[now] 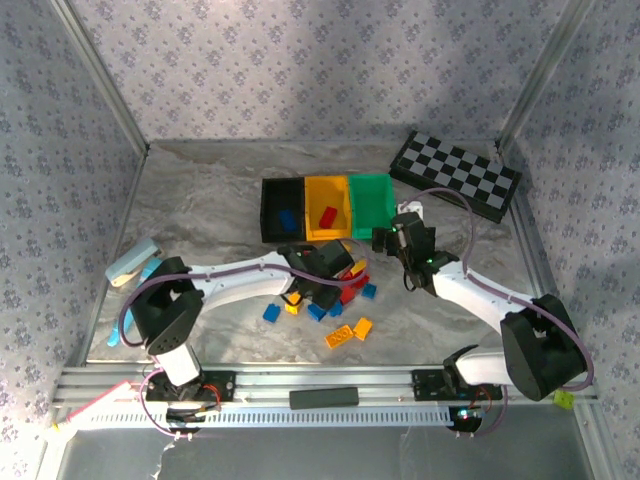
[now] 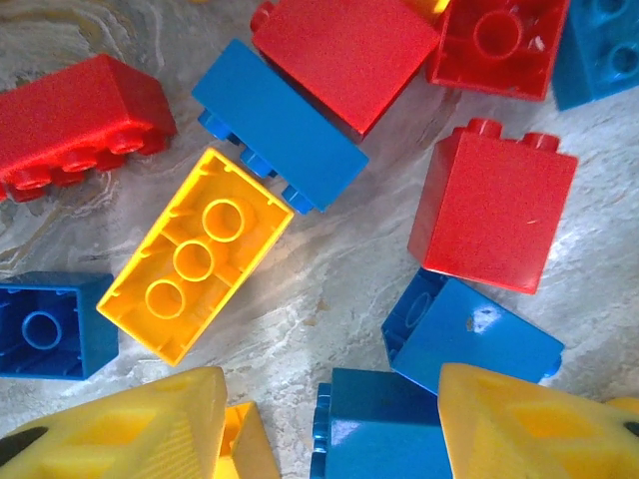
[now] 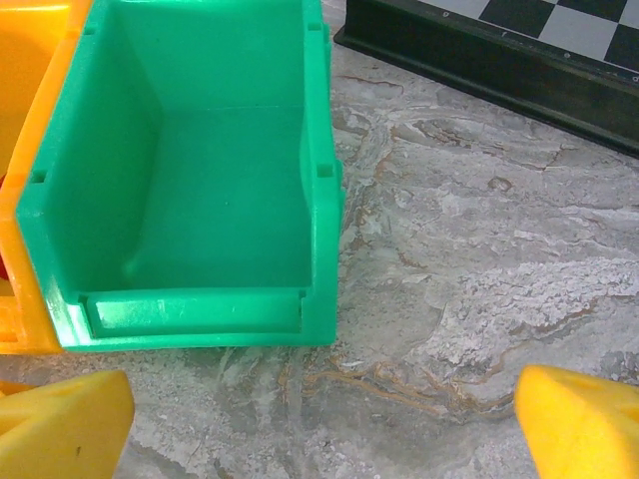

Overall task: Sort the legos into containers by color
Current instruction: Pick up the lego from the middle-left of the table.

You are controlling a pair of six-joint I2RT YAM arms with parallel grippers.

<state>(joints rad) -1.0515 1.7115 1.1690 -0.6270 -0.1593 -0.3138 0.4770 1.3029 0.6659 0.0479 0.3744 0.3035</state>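
Three bins stand joined in a row at the middle of the table (image 1: 220, 200) in the top view: a black bin (image 1: 270, 205) on the left, a yellow bin (image 1: 322, 192) in the middle and a green bin (image 1: 371, 200) on the right. A blue brick (image 1: 289, 220) lies in the black bin and a red brick (image 1: 327, 215) in the yellow bin. Most of the legos (image 1: 345, 305) lie scattered on the table nearer than the bins, and the left gripper (image 1: 322, 283) hangs over them. The right gripper (image 1: 390, 238) sits just near of the green bin. A checkerboard (image 1: 455, 173) lies far right.

From the left wrist, the yellow fingers (image 2: 130, 429) stand wide apart and grip nothing. A blue block (image 2: 379, 429) lies between them. Beyond it lie a yellow piece turned hollow side up (image 2: 195, 254), several red ones (image 2: 494, 210) and more blue.

From the right wrist, this gripper's fingers (image 3: 60, 424) are spread wide over bare table, holding nothing. The green bin is just beyond them on the left, and the checkerboard's edge is far right.
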